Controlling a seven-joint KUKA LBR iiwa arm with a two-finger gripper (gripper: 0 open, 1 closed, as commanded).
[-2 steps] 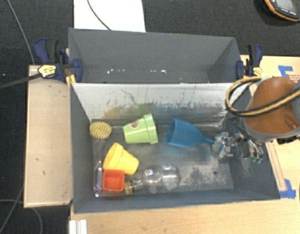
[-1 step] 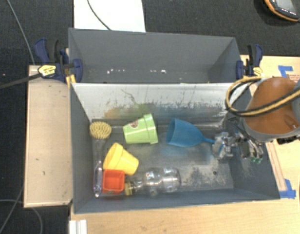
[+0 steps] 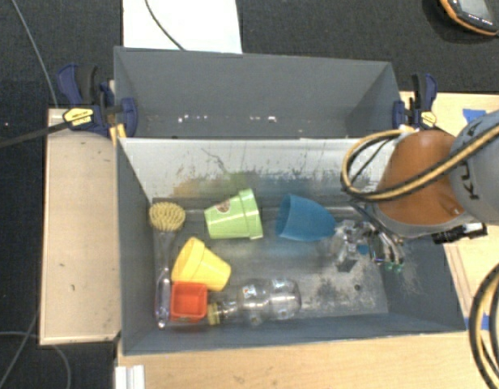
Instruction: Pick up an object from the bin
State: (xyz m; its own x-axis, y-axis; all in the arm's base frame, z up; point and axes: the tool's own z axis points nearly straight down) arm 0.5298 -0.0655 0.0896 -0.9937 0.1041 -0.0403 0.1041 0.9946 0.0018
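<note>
The fingers (image 3: 347, 246) hang low over the bare floor of the grey bin (image 3: 251, 96), under the arm's orange cover. Against the scuffed metal I cannot tell whether they are spread or closed, and nothing shows between them.

Nearest to them is a blue plastic cup (image 3: 304, 219), lying on its side just beside the fingers, a little toward the bin's far wall. It looks to be apart from them, though the gap is hard to judge. I take it as the likeliest thing to pick. Its mouth seems to face away from the fingers.

It is probably light, thin-walled and smooth, and stiff enough to pinch, but on its side it may roll or skid away at a touch. The best hold is probably over the rim, one finger inside the mouth and one outside. Squeezing across the tapered body would tend to push it out of the grip.

Farther from the fingers, beyond the blue cup, a green cup (image 3: 235, 214) also lies on its side, and past that is a tan round scrubber (image 3: 166, 215). A clear plastic bottle (image 3: 262, 298) lies by the near wall, well apart from the fingers. It looks slick and round, so a poorer choice. A yellow cup (image 3: 199, 264) and an orange block (image 3: 189, 301) lie farthest off.
</note>
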